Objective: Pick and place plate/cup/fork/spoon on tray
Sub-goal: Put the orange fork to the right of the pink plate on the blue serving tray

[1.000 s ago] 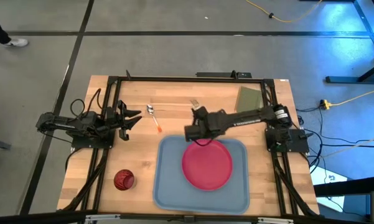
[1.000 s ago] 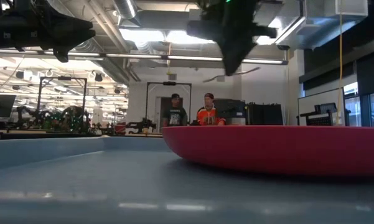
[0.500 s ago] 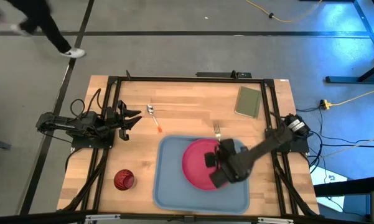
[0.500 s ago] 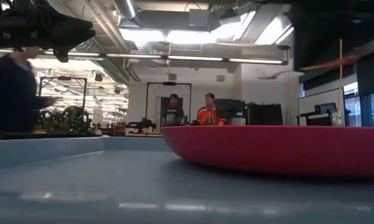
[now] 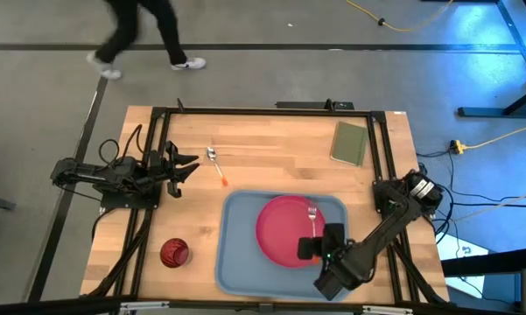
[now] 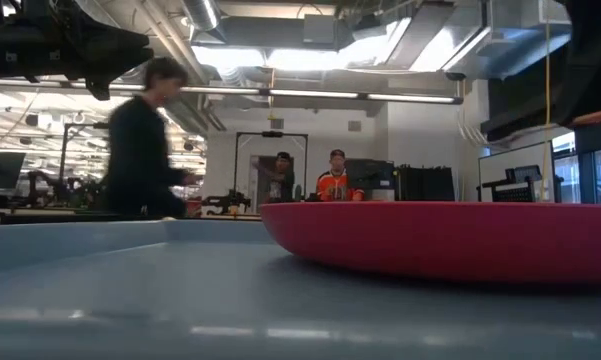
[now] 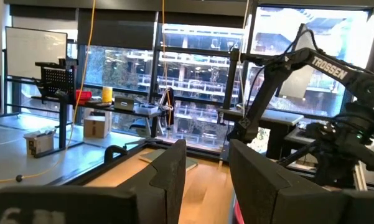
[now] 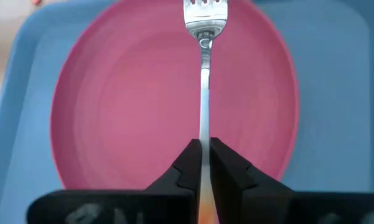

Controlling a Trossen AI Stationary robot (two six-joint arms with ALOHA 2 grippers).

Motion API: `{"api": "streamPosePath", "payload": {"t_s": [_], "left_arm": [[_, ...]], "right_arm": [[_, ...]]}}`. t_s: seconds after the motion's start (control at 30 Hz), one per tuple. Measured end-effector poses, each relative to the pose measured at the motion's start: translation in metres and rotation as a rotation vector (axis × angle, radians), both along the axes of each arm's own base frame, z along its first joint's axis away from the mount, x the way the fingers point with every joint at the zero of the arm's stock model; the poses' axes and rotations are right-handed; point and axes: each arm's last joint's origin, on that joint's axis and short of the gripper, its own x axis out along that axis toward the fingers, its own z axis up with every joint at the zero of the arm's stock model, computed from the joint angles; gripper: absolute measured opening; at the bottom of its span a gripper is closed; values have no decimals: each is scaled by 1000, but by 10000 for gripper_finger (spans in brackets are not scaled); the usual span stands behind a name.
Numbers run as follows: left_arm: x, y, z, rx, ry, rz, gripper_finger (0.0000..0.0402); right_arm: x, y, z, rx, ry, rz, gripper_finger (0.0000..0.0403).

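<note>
While clamped narrow on the orange handle of the small silver-tined metal fork (image 8: 203, 74), right gripper (image 5: 313, 247) hangs over the near-right part of the round flat pink-red plastic plate (image 5: 290, 230), tines stretched out above the plate's far-right part. So: fork step in hand, plate already sitting in the large light blue rectangular plastic tray (image 5: 236, 262). Looks like next up is lowering and letting go, and probably picking a spot first, on the plate or on bare tray beside it. The fork is still some way above the plate.

Still waiting outside the tray: small silver spoon with rounded bowl and orange handle (image 5: 216, 165) on the wood near the left arm, and small dark red translucent round cup (image 5: 174, 253) just left of the tray. Left gripper (image 5: 185, 167) parked at the table's left edge, fingers partly open, holding nothing.

Light wooden table (image 5: 271, 140) in a black frame, small green rectangular pad (image 5: 349, 143) in the far-right corner. Grey floor around it, a person (image 5: 138, 28) walking past the far side, two more standing way back in the workshop.
</note>
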Motion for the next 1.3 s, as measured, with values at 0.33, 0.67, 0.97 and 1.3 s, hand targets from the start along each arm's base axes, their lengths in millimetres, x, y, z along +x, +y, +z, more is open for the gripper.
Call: {"api": "streamPosePath", "payload": {"t_s": [0.33,0.67,0.97,1.3], "left_arm": [[0,0,0,0,0,1,115],[0,0,0,0,0,0,115],[0,0,0,0,0,0,115],[0,0,0,0,1,0,115]], "right_arm": [[9,8,-6,-18,14,-2,27],[-1,13,-6,84,32,-169,27],[-23,34,-7,134,48,-170,27],[-36,46,-14,216,111,-175,27]]}}
